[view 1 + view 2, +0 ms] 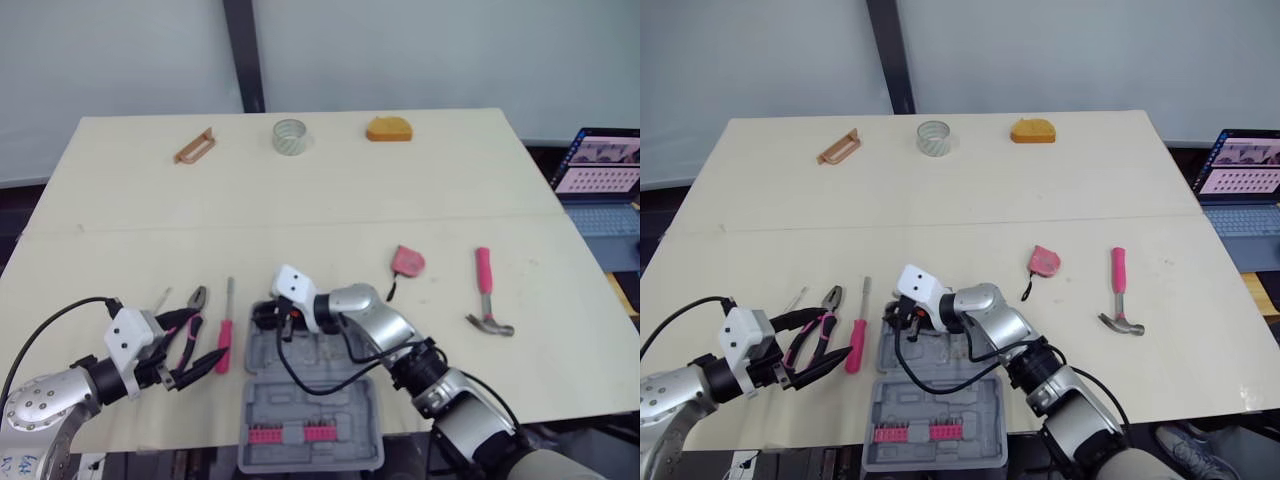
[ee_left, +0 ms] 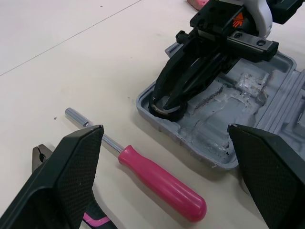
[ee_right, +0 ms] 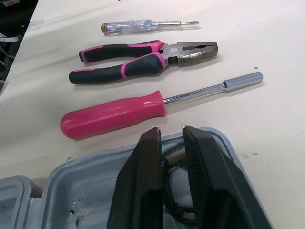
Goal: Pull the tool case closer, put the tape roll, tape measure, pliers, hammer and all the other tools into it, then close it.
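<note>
Trouble is brewing at the corner of the tool case (image 1: 300,415). There the right claw (image 3: 172,136) is clenching a dark ring (image 2: 162,107), seemingly a tape roll, just inside the rim. If the ring is sitting on the rim when it is let go, it could tip out onto the surface (image 1: 300,210).

The left claw (image 1: 207,336) is hanging spread wide and gripping nothing over the pink screwdriver (image 1: 225,345), with the pliers (image 1: 192,320) just beside it. Closing there, it may be catching both tools at once or knocking the right claw, which is working close by.

The tape measure (image 1: 407,262) and hammer (image 1: 487,295) are lying outside the case, on the robot's right, and a clear roll (image 1: 290,135) is sitting at the far edge.

The fingers are hiding most of the ring, so I cannot tell whether it is touching the case floor. The right arm is covering part of the case.
</note>
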`<state>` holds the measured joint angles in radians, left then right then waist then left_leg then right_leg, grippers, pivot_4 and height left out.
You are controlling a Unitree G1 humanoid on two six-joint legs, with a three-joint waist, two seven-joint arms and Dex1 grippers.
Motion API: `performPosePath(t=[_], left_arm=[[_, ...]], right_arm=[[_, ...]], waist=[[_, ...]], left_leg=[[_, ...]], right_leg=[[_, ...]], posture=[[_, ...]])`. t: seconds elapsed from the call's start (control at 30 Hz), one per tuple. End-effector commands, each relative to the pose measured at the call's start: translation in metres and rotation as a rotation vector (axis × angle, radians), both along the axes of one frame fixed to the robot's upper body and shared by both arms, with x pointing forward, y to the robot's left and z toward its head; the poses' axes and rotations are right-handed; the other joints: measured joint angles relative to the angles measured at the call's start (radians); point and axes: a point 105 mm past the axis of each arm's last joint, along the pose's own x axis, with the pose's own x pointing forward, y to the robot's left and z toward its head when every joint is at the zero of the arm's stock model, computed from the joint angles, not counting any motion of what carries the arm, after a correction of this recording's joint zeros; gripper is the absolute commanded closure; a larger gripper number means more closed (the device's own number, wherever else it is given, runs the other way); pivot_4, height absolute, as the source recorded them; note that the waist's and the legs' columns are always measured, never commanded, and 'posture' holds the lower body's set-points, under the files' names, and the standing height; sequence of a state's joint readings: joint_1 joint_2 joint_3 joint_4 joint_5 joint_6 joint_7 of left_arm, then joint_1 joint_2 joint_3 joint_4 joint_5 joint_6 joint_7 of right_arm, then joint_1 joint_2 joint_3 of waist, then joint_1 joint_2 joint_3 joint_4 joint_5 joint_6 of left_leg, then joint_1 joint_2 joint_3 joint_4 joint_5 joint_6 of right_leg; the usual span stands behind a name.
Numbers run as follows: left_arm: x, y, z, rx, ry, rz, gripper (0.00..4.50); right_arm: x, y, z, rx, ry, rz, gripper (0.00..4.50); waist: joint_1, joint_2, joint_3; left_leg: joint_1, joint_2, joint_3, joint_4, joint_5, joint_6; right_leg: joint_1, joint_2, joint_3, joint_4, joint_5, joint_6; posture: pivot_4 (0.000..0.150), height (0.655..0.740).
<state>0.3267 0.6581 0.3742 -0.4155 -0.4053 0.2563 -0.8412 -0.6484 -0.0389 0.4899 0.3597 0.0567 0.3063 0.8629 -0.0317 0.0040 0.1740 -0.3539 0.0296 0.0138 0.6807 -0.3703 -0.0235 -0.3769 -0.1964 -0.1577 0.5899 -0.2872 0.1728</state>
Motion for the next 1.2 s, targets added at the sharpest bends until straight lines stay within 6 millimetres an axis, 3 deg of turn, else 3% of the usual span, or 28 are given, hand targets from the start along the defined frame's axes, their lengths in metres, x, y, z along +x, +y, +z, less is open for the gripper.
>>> performPosePath(t=[0.03,0.47,0.8,1.0,1.1,1.2], left_arm=[[0.0,0.0,0.002,0.015,-0.016,-0.007,0.0],[0.0,0.001,0.002,0.015,-0.018,-0.007,0.0],[0.001,0.001,0.001,0.015,-0.019,-0.005,0.0],[0.002,0.0,0.001,0.015,-0.021,-0.01,0.0],[0.003,0.0,0.001,0.015,-0.021,-0.011,0.0],[0.003,0.0,0.001,0.015,-0.021,-0.013,0.0]], right_arm=[[0.002,0.004,0.009,0.043,-0.021,-0.007,3.8],[0.008,0.004,-0.011,0.001,-0.025,-0.024,3.8],[0.009,-0.014,-0.054,-0.184,-0.025,-0.039,3.8],[0.006,-0.02,-0.069,-0.215,0.014,-0.045,3.8],[0.003,-0.019,-0.068,-0.192,0.023,-0.042,3.8],[0.002,-0.012,-0.054,-0.106,0.034,-0.031,3.8]], waist=[[0.0,0.0,0.0],[-0.002,0.0,0.0],[-0.003,0.001,0.0],[-0.003,0.002,-0.002],[-0.003,0.004,-0.004],[-0.002,0.006,-0.005]], left_leg=[[0.0,0.0,0.0,0.0,0.0,0.0],[0.0,0.0,0.0,0.0,0.0,0.0],[0.002,0.0,0.0,0.0,0.0,0.0],[0.003,0.001,0.001,0.0,0.0,0.0],[0.003,0.001,0.001,-0.001,0.0,0.0],[0.003,0.0,0.001,-0.001,0.0,0.0]], right_leg=[[0.0,0.0,0.0,0.0,0.0,0.0],[0.0,0.0,0.0,0.0,0.0,0.0],[0.0,0.0,0.001,0.001,0.0,-0.001],[0.001,0.0,0.001,0.001,-0.001,-0.001],[0.002,0.0,0.001,0.001,-0.001,-0.001],[0.002,0.0,0.001,0.001,-0.001,-0.001]], posture=[[0.15,0.74],[0.15,0.74],[0.15,0.74],[0.15,0.74],[0.15,0.74],[0.15,0.74]])
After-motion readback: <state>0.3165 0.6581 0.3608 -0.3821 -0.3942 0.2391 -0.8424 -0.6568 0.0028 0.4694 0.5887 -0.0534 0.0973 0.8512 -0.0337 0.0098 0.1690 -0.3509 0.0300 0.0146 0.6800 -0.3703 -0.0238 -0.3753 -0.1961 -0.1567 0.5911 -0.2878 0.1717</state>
